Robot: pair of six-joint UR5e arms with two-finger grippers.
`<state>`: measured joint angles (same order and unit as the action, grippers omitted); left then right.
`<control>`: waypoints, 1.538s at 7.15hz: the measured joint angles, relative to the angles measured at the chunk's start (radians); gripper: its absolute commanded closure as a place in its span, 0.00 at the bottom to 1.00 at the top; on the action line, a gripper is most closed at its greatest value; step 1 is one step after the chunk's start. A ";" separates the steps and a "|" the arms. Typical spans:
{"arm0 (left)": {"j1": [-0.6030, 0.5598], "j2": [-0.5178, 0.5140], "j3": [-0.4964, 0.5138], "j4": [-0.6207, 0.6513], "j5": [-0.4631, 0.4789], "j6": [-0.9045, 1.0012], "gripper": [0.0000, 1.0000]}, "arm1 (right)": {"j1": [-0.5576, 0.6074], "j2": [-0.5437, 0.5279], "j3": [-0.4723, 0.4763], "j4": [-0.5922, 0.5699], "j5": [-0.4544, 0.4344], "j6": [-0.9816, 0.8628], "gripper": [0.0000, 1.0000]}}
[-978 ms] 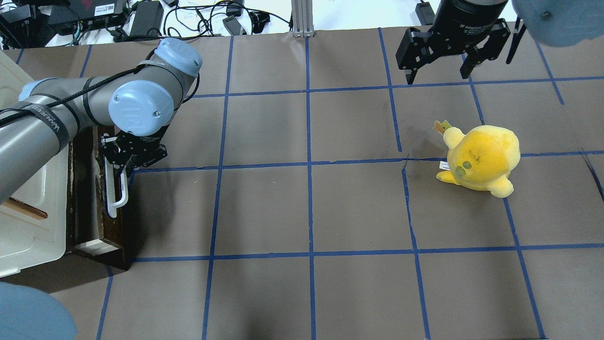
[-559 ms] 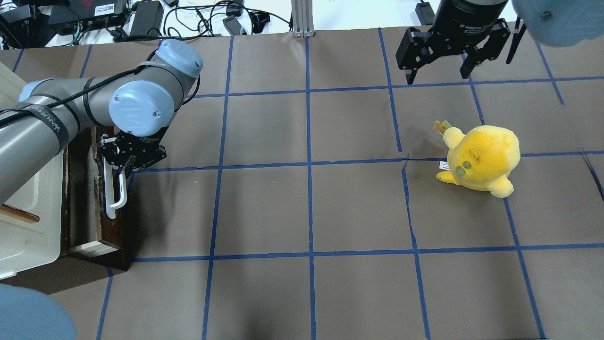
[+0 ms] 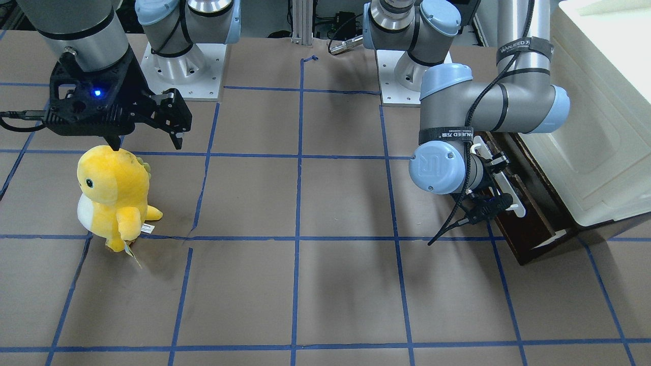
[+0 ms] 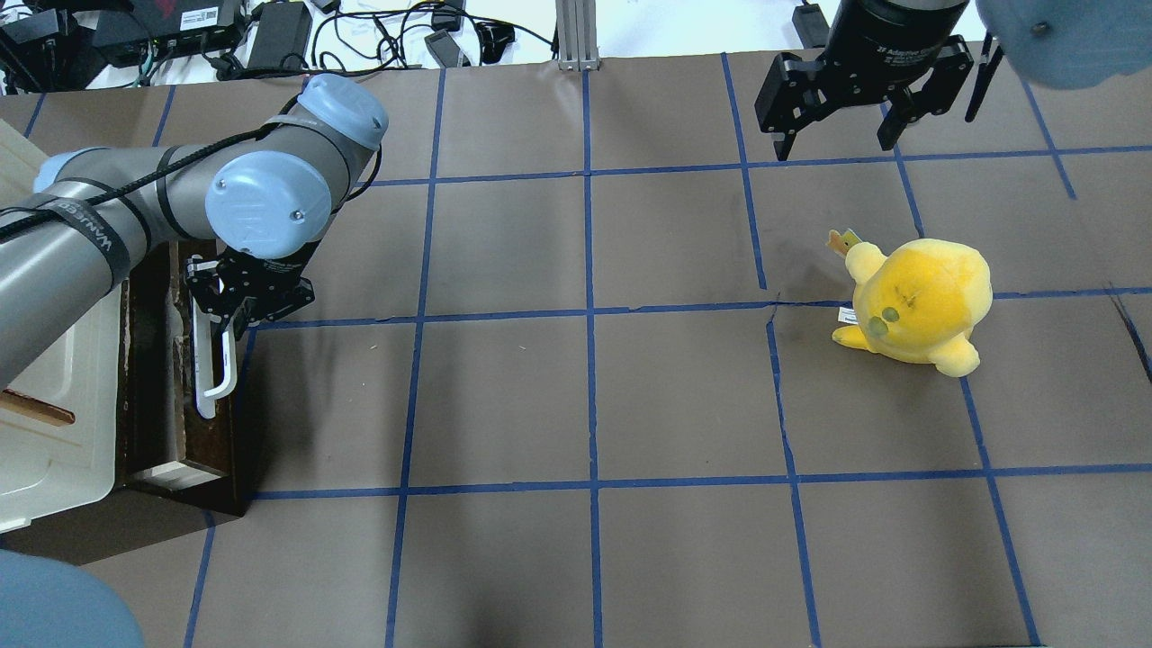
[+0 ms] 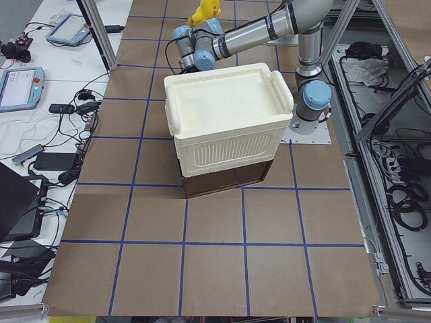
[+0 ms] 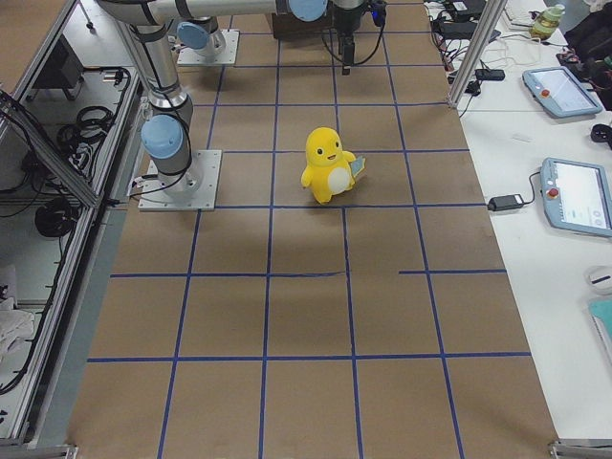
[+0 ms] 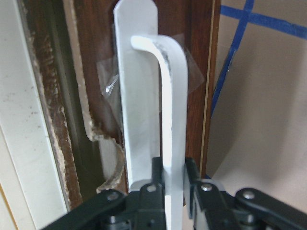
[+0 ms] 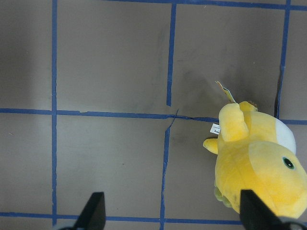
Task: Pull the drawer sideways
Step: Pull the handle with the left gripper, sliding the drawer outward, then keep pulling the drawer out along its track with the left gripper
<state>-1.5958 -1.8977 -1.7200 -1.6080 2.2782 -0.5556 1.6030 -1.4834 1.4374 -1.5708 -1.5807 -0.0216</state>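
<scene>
A: Entry one, drawer (image 4: 162, 423). Location?

B: At the robot's left end of the table (image 4: 585, 405), beneath the cream-white cabinet (image 4: 54, 405). Drawn partly out: a strip of interior on show between the cabinet face and the dark brown front, seen from overhead.

A: Handle?

B: White bar handle (image 7: 172, 120), mounted along the front. Clamped by the left gripper (image 7: 173, 179) near the end farther from the robot's base. Fingers (image 7: 156, 177) pressed in on both sides of the bar, as logged from the left wrist camera.

A: Entry two, right gripper (image 4: 834, 144)?

B: Hanging over the far right part of the table. Fingers spread wide, nothing between them. Yellow plush toy (image 4: 918, 301) close below, untouched. No apparent share in the job.

A: Progress?

B: Grasp: done. Pull: under way, judging by the open gap. Full travel not readable from these views, so no firm fraction. Left to do, most likely: more sideways draw toward the table's middle, then release.

A: Anything to flag?

B: Hold placed off-centre on the bar, so possible skewing on the pull. Chipped wood beside the handle, noted in the wrist view.
</scene>
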 measured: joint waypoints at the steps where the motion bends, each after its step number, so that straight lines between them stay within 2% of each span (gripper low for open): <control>1: -0.005 0.000 0.000 0.000 0.001 -0.004 0.99 | 0.000 0.000 0.000 0.000 0.000 0.000 0.00; 11: -0.036 -0.010 -0.001 -0.008 -0.001 -0.126 0.99 | 0.000 0.000 0.000 0.000 0.000 0.000 0.00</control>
<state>-1.6313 -1.9077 -1.7209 -1.6157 2.2777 -0.6815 1.6030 -1.4834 1.4374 -1.5708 -1.5804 -0.0215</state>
